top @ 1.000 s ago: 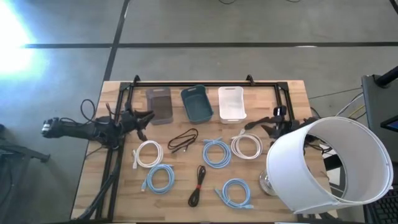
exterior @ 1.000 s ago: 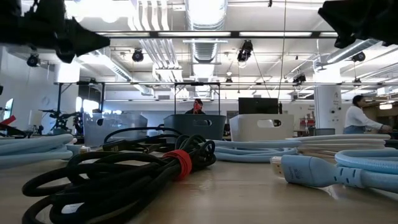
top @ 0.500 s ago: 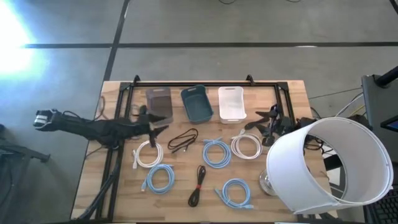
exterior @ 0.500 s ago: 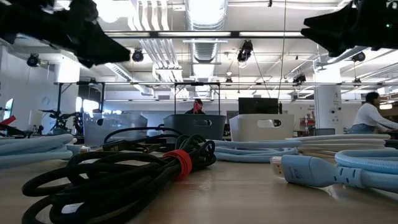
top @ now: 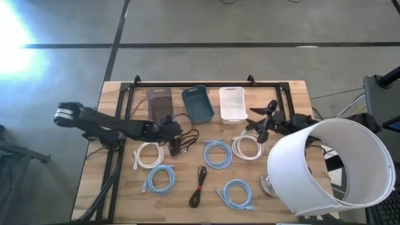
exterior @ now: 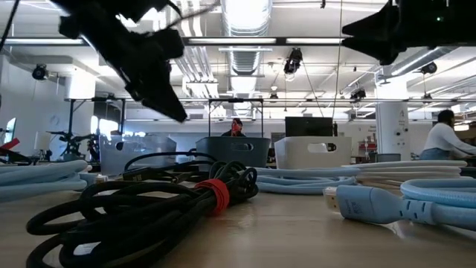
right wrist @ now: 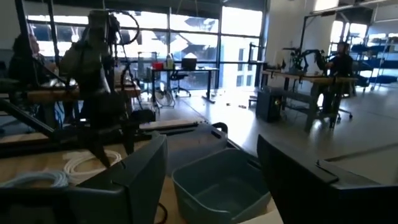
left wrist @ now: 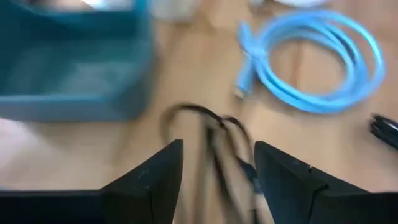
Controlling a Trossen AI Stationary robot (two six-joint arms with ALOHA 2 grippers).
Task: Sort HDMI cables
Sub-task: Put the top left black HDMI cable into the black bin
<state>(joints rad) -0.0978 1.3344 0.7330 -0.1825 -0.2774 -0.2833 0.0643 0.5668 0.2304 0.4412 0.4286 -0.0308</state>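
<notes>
Several coiled HDMI cables lie flat on the wooden table (top: 125,200). They are light blue (top: 217,153) (top: 160,180) (top: 237,194), white (top: 149,154) (top: 248,147) and a tied black bundle (top: 199,186) (exterior: 149,208). A loose black cable (top: 187,139) (left wrist: 217,134) lies near the teal bin (top: 197,103). My left gripper (top: 177,145) (left wrist: 217,146) hangs open above this black cable with a finger on either side of it. My right gripper (top: 257,123) (right wrist: 211,162) stands open in the air, far of the right white coil.
Three bins stand in a row at the far edge: grey (top: 159,105), teal and white (top: 232,103). A black frame (top: 206,83) runs behind them. A large white lampshade (top: 328,165) covers the table's near right corner. People show in the room beyond (exterior: 439,141).
My left gripper has swung from the table's left edge toward the right and slightly nearer, coming down over the loose black cable. My right gripper has shifted a little toward the table's left. No cable has moved.
</notes>
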